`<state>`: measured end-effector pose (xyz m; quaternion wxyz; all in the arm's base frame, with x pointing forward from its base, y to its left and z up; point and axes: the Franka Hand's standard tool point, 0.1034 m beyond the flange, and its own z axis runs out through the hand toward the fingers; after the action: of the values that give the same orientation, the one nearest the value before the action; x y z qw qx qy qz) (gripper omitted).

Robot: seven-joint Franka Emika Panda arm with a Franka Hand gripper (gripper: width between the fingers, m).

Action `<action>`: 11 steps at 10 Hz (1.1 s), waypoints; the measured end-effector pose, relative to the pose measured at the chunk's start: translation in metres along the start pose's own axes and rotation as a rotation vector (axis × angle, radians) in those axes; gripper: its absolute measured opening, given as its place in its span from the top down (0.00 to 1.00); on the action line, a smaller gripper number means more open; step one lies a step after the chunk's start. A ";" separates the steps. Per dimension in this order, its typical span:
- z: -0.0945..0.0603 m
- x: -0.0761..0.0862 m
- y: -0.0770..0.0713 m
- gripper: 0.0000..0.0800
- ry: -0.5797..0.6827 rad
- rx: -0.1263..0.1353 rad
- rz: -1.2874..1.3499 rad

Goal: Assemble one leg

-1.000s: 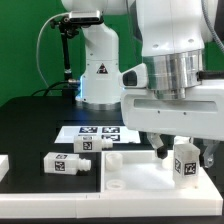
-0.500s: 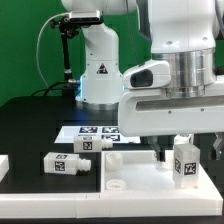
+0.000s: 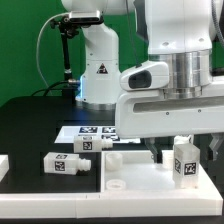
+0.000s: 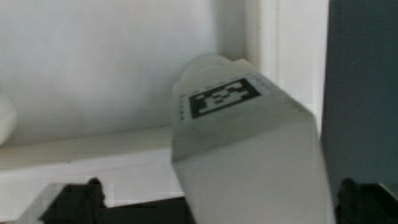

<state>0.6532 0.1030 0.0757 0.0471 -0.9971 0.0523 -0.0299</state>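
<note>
One leg [image 3: 185, 161], a white block with a black-and-white tag, stands upright on the large white panel [image 3: 140, 176] at the exterior view's right. My gripper [image 3: 185, 151] hangs over it, open, with one finger on each side and a gap on both. In the wrist view the leg [image 4: 240, 140] fills the middle, and my gripper [image 4: 222, 205] shows only two dark fingertips [image 4: 80, 203] at the frame's edge, apart from the leg. Two more legs [image 3: 62, 165] [image 3: 90, 144] lie on the black table to the exterior view's left of the panel.
The marker board [image 3: 98, 130] lies flat behind the loose legs. The arm's white base [image 3: 98, 70] stands at the back. Another white part [image 3: 5, 166] lies at the exterior view's left edge. The panel has a round hole [image 3: 117, 185] near its front corner.
The arm has stayed at the same height above the standing leg. The leg has stayed upright in the same place, and the loose legs have not moved.
</note>
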 end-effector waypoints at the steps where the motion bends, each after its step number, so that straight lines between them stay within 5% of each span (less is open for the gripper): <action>1: 0.002 -0.004 -0.006 0.19 -0.006 0.004 -0.010; 3: 0.001 -0.011 -0.021 0.19 -0.020 0.006 0.032; 5: 0.002 -0.011 -0.020 0.19 -0.020 0.006 0.065; 7: 0.002 -0.010 -0.017 0.53 -0.020 0.001 0.186; 8: 0.002 -0.010 -0.014 0.62 -0.021 -0.003 0.280; 11: 0.005 -0.012 -0.006 0.63 -0.017 -0.019 0.555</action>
<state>0.6424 0.1110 0.0711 0.0445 -0.9453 0.3231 -0.0072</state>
